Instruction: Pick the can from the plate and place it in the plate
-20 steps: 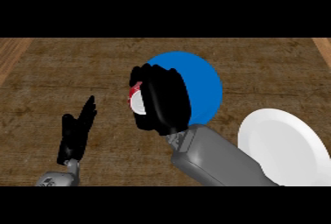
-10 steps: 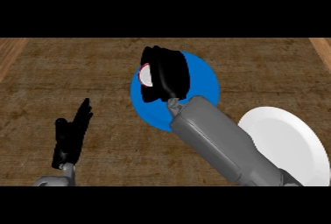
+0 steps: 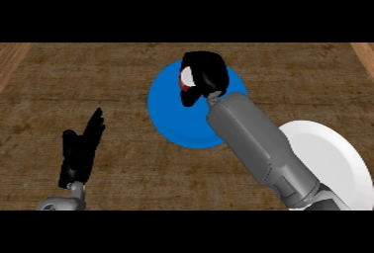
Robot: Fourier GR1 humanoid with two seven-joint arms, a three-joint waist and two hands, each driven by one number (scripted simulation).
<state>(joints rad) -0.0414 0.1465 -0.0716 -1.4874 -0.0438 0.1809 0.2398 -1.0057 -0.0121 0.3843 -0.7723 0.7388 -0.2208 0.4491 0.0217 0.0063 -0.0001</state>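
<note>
The right robot hand (image 3: 205,74) curls round the can (image 3: 187,78), mostly hiding its axis, above the blue plate (image 3: 171,113).

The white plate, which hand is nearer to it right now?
Right. The right hand is over the blue plate, up-left of the white plate; the left hand rests far across the counter.

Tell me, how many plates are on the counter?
2. A blue plate lies mid-counter, partly under the right hand and forearm. A white plate sits at the right edge, partly behind that forearm. I see no others.
</note>
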